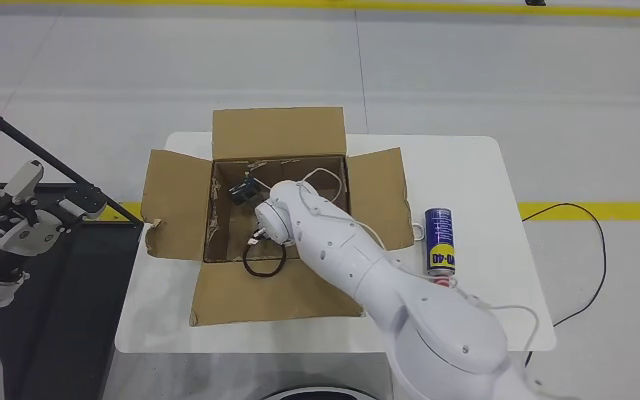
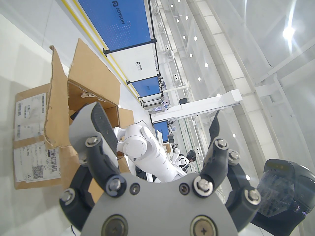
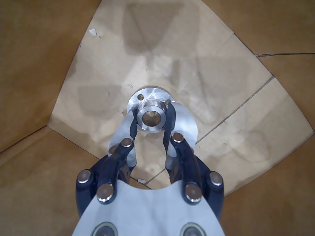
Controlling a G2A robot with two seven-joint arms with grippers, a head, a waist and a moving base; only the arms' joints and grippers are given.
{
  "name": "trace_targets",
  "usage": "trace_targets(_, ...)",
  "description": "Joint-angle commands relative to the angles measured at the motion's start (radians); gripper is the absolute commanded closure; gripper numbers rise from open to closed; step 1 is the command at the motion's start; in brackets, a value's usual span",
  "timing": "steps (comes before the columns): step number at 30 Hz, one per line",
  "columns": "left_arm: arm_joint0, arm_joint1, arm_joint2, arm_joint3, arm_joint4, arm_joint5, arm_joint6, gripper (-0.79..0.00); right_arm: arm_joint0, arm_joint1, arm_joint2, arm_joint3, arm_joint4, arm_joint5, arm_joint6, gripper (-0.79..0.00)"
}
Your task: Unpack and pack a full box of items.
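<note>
The open cardboard box (image 1: pixel 185 215) sits mid-table with its flaps spread. My right arm goes down into it. Inside, my right gripper (image 3: pixel 151 121) is shut on the raised hub of a shiny metal flange (image 3: pixel 150 114), which stands on the box floor (image 3: pixel 172 50). A black cable loop (image 1: pixel 262 264) and a small blue-and-black item (image 1: pixel 243 190) are part of my right wrist. My left gripper (image 2: pixel 157 114) hangs open and holds nothing, off the table's left side, facing the box's labelled outer wall (image 2: pixel 37 133).
A blue spray can (image 1: pixel 439 240) lies on the white table (image 1: pixel 470 170) to the right of the box. A black cord (image 1: pixel 590 250) trails over the floor on the right. A dark stand (image 1: pixel 60 180) is at the left.
</note>
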Motion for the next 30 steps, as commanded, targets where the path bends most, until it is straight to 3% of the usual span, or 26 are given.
trace_targets(1, 0.0, 0.0, 0.0, 0.0, 0.0, 0.0, 0.0, -0.785, -0.001, -0.005, 0.003, 0.01, -0.004, -0.003, -0.001, -0.129)
trace_targets(3, 0.0, 0.0, 0.0, 0.0, 0.0, 0.0, 0.0, -0.785, 0.0, -0.012, 0.009, 0.023, -0.009, -0.007, -0.003, -0.003)
trace_targets(11, 0.0, 0.0, 0.0, 0.0, 0.0, 0.0, 0.0, -0.785, 0.027, -0.023, 0.042, 0.061, -0.011, -0.04, -0.013, 0.0)
trace_targets(16, 0.0, 0.0, 0.0, 0.0, 0.0, 0.0, 0.0, -0.785, 0.055, -0.014, 0.082, 0.088, 0.02, -0.114, -0.033, 0.0)
trace_targets(22, 0.0, 0.0, 0.0, 0.0, 0.0, 0.0, 0.0, -0.785, 0.097, 0.02, 0.142, 0.119, 0.072, -0.285, -0.043, 0.0)
trace_targets(30, 0.0, 0.0, 0.0, 0.0, 0.0, 0.0, 0.0, -0.785, 0.124, 0.077, 0.2, 0.096, 0.098, -0.417, -0.025, 0.0)
